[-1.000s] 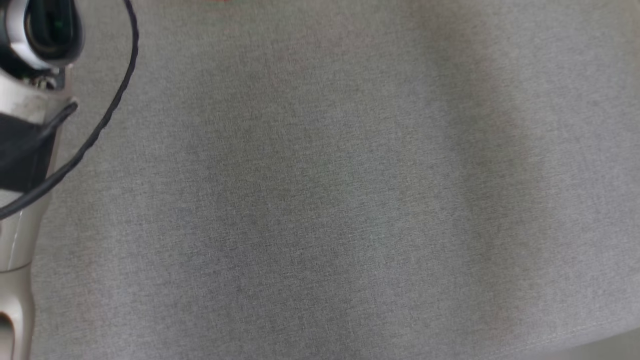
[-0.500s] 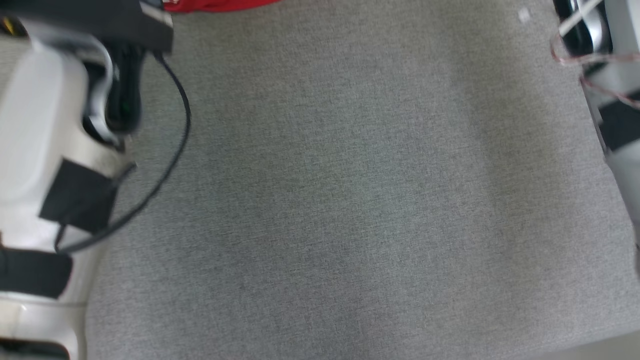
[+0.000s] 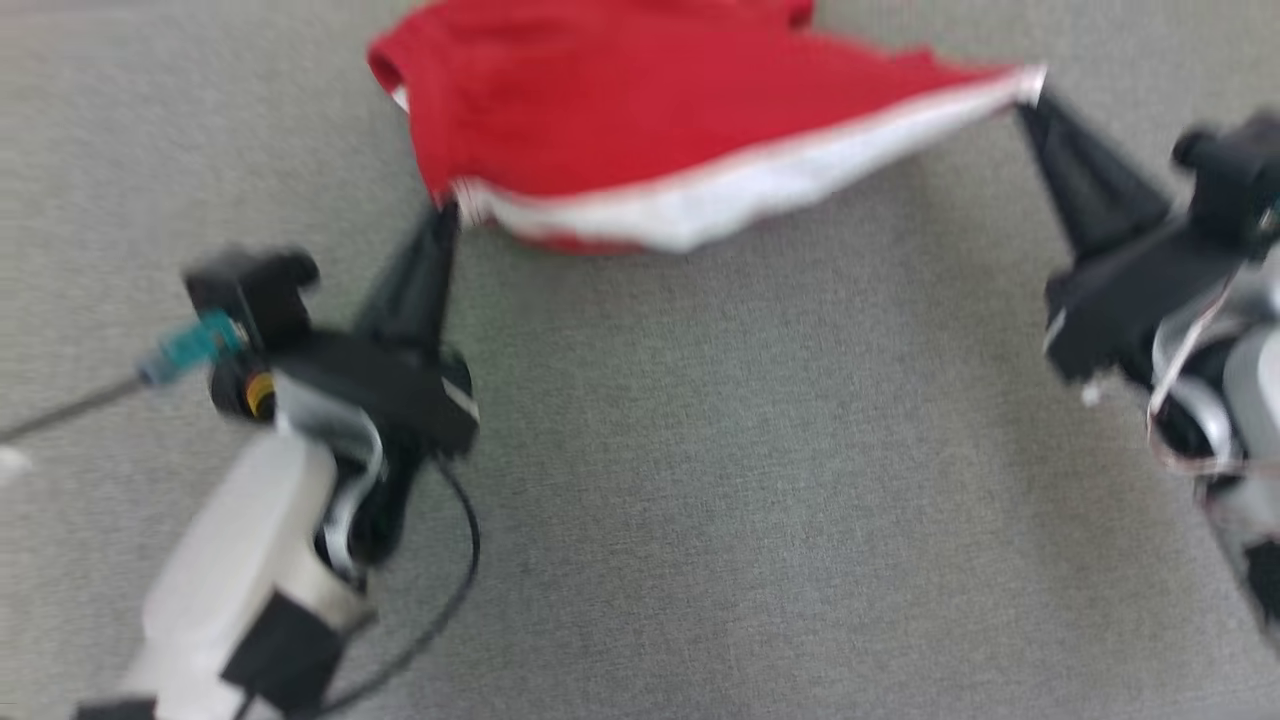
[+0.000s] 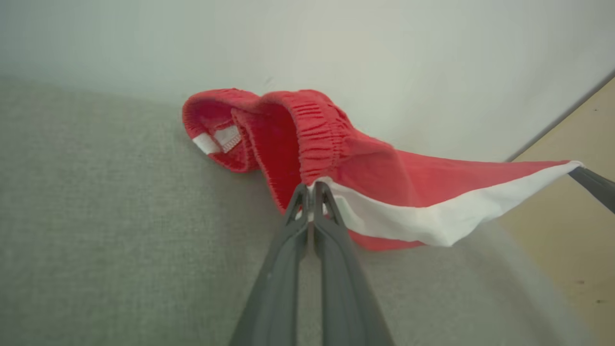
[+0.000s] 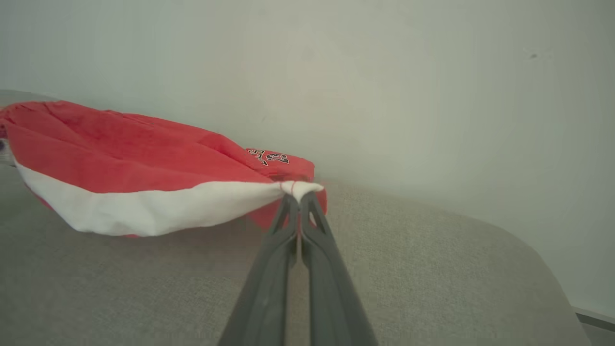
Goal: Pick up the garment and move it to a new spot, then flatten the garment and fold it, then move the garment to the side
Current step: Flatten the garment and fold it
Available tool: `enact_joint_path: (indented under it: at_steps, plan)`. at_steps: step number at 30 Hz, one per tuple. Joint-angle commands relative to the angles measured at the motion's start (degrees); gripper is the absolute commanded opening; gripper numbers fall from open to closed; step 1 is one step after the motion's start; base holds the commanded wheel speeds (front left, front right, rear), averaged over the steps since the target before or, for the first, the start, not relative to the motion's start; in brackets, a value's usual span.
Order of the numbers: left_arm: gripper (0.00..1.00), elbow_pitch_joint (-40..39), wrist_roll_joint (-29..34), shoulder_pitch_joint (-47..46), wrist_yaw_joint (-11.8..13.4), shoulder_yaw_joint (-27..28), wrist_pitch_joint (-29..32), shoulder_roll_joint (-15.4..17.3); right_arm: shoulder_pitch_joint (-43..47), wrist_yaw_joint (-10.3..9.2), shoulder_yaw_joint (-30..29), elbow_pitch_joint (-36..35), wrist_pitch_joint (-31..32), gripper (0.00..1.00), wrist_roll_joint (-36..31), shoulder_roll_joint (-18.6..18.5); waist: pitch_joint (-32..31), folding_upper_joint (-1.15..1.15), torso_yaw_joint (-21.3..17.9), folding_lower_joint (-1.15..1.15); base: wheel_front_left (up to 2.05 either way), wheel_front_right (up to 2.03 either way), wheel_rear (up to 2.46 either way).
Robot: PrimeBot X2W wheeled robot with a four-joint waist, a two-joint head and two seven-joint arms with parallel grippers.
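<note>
The garment (image 3: 640, 120) is a pair of red shorts with a white side band, stretched between my two grippers above the grey surface. My left gripper (image 3: 447, 212) is shut on its near-left corner, where the elastic waistband (image 4: 317, 129) meets the white band. My right gripper (image 3: 1030, 95) is shut on the white tip at the far right. In the left wrist view my left gripper (image 4: 310, 188) pinches the cloth, and the waist opening with a white label (image 4: 216, 140) gapes beyond it. The right wrist view shows my right gripper (image 5: 299, 191) clamped on the white tip, with a printed number (image 5: 269, 156) on the red cloth behind.
A grey fabric-covered table (image 3: 750, 480) spreads under both arms. A pale wall (image 5: 384, 72) stands close behind the garment. Beige floor (image 4: 571, 230) lies beyond the table's edge in the left wrist view. A black cable (image 3: 455, 590) loops by my left forearm.
My arms have come down, bringing the garment and both grippers into the head view; one second ago it held bare grey cloth and my left forearm.
</note>
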Motion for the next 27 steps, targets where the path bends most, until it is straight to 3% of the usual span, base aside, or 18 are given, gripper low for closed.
enact_joint_path:
  at_steps: [1, 14, 22, 27]
  plan:
    - [0.00, -1.12, -0.90, 3.31, 0.47, -0.47, 0.98, 0.14, 4.17, 0.04, -1.74, -2.08, 1.69, 0.00, 0.35, 0.51, -3.99, 0.00, 1.12, 0.01, 0.00, 0.00, 0.00]
    - [0.00, -15.49, -9.26, 22.35, 5.08, -2.24, 11.89, 3.53, 27.83, 0.04, -14.22, -14.80, 16.71, 0.00, 2.23, 5.50, -11.26, 0.00, 2.42, 0.01, 0.00, 0.00, 0.00]
    - [0.00, -20.68, -9.68, 29.90, 9.26, -3.41, 16.14, 7.12, 40.07, 0.04, -19.59, -22.06, 30.00, 0.00, 2.41, 8.38, -13.63, 0.00, 2.65, 0.01, 0.00, 0.00, 0.00]
    - [0.00, -22.22, -9.85, 32.69, 10.64, -4.50, 18.25, 8.71, 45.76, 0.04, -20.67, -25.16, 37.00, 0.00, 4.75, 9.39, -14.48, 0.00, 2.45, 0.01, 0.00, 0.00, 0.00]
